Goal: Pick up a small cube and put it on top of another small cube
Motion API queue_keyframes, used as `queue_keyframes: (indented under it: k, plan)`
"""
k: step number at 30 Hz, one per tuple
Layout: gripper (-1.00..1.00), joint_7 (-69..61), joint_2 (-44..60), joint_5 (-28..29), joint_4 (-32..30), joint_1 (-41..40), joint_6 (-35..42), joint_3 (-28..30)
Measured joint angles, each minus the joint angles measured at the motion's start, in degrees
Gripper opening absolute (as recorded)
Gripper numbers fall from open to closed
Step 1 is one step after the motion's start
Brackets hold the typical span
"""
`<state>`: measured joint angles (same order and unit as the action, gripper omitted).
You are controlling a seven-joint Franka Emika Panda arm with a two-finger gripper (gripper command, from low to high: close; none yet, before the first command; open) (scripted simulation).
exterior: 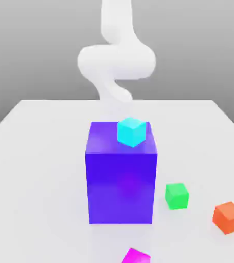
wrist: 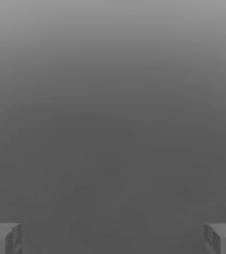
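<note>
A plain grey room surrounds a white counter (exterior: 41, 154) that fills the lower frame of the exterior view. The white robot arm (exterior: 116, 59) curls down from the top centre. Mid-frame stands a big blue-purple block (exterior: 121, 180), with a cyan cube (exterior: 131, 131) on its top. To the lower right lie a green cube (exterior: 177, 195) and an orange-red cube (exterior: 228, 217). The small magenta cube (exterior: 136, 256) sits at the bottom edge, partly cut off. It looks light, rigid and smooth; grip two opposite flat sides. In the hand view the tool (wrist: 113, 238) is spread wide, holding nothing.
</note>
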<state>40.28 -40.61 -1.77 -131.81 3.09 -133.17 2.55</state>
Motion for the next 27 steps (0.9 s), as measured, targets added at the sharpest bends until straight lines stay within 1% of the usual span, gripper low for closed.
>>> queue_keyframes:
  k: [5,10,14,18,23,27]
  plan:
    - [0.0,-11.5,10.7,-3.7,0.0,6.5,-2.8,5.4]
    - [0.0,-23.3,21.2,-8.2,-0.1,11.2,-5.5,9.3]
    - [0.0,-32.7,29.6,-11.8,-0.1,13.3,-7.5,10.6]
    - [0.0,-41.4,37.8,-14.5,-0.1,14.3,-9.7,10.5]
    - [0.0,-50.4,47.5,-14.9,-0.3,14.6,-13.0,10.0]
    - [0.0,-55.5,54.6,-12.4,-0.7,14.5,-16.1,9.6]
